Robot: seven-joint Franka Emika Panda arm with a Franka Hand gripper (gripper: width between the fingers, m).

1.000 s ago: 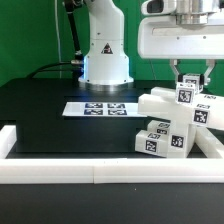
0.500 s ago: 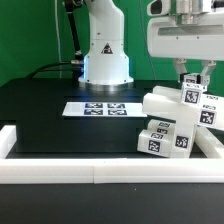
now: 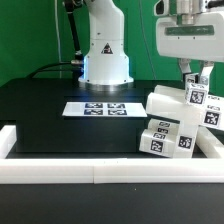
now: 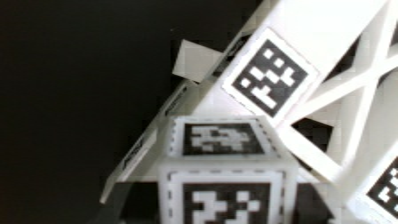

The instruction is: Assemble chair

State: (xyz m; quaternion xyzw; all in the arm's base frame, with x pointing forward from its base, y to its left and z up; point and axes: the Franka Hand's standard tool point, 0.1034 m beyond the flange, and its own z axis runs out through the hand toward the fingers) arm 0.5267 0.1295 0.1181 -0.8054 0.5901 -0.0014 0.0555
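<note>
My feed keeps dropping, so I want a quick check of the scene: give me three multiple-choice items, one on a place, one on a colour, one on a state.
1. Where does the marker board lie in the exterior view?
A. On the black table, in front of the robot base
B. On top of the chair pieces
C. Outside the white rail

2. What colour are the chair pieces?
A. Black
B. White with black-and-white tags
C. Grey

3. What is the hand doing?
A. Open, far above the table
B. Shut on a chair piece at the exterior view's right
C. Resting on the marker board

Answers:
1. A: the board lies flat on the table just below the base.
2. B: the blocks are white and carry square tags.
3. B: the fingers close around the tagged upper piece.
</note>
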